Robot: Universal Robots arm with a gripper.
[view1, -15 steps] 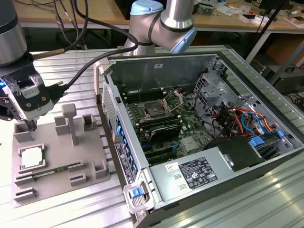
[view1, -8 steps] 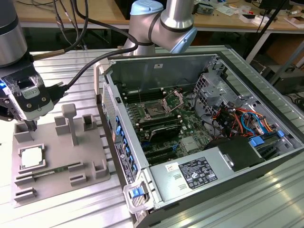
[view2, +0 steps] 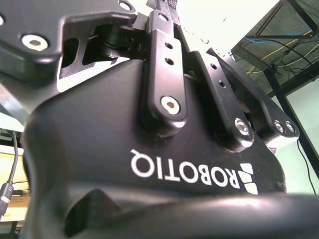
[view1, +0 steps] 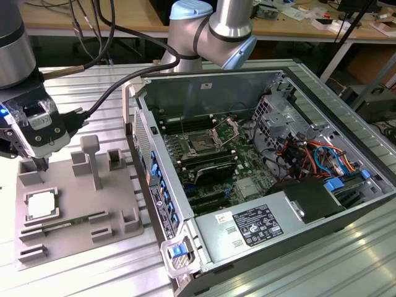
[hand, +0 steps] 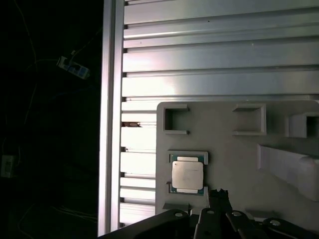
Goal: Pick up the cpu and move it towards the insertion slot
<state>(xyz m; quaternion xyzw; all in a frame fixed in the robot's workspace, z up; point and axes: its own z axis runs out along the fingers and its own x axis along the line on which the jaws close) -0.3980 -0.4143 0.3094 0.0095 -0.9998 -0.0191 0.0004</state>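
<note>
CPU (hand: 187,175), silver-topped square, flat in grey fixture (hand: 239,164)

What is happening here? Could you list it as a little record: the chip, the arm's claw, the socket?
cpu: lies flat in its nest on the grey fixture plate, not lifted
gripper: hovers over the plate near the cpu, apart from it, holding nothing
insertion slot: on the green board inside the open computer case, to the exterior view's right of the plate
work so far: cpu not yet picked up
</note>
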